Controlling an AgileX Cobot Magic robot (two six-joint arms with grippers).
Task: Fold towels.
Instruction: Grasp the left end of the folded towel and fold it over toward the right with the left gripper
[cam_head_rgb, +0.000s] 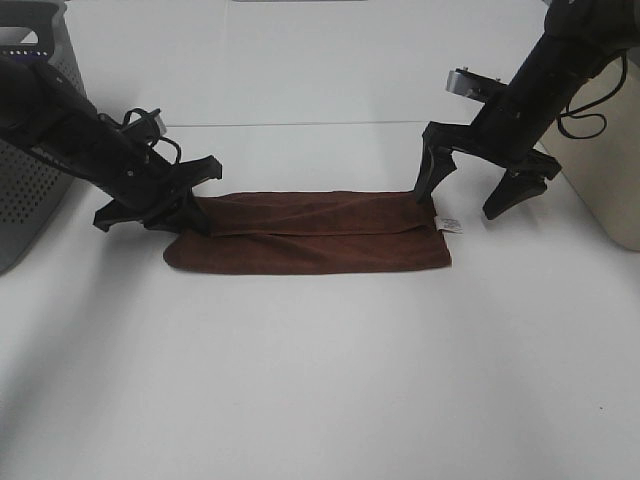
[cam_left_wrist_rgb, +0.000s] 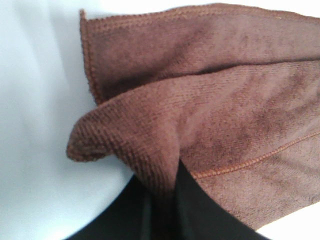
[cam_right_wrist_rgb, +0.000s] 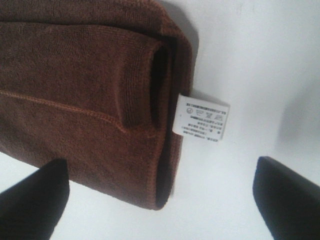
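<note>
High view, towel: the brown towel (cam_head_rgb: 320, 235) lies mid-counter as a long narrow strip, its long axis running side to side, parallel with the far edge of the counter (cam_head_rgb: 320, 400).
High view, left claw: the left claw (cam_head_rgb: 195, 215) is down on the towel's left short end, fingers together on the cloth.
High view, right claw: the right claw (cam_head_rgb: 458, 205) stands over the right short end with its fingers wide apart. One finger is at the towel's far right corner and the other is out over bare counter past the white tag (cam_head_rgb: 449, 224).
High view, surroundings: a grey basket (cam_head_rgb: 30, 200) sits by the counter's left edge, well apart from the towel.
Left wrist view, grip: the dark fingers (cam_left_wrist_rgb: 165, 215) are clamped on a pinched-up fold of the left end, and the rest of the strip runs away from them.
Right wrist view, gap: the towel's right end and its tag (cam_right_wrist_rgb: 200, 120) lie between the two spread fingers (cam_right_wrist_rgb: 35, 200), nearer one finger than the other, and nothing is gripped.
Key relation: each arm has its own end and the strip runs straight from claw to claw. The right end lies directly below the open claw.
Likely need: I judge the left claw must carry its own end over to that end for an end-to-end fold.
</note>
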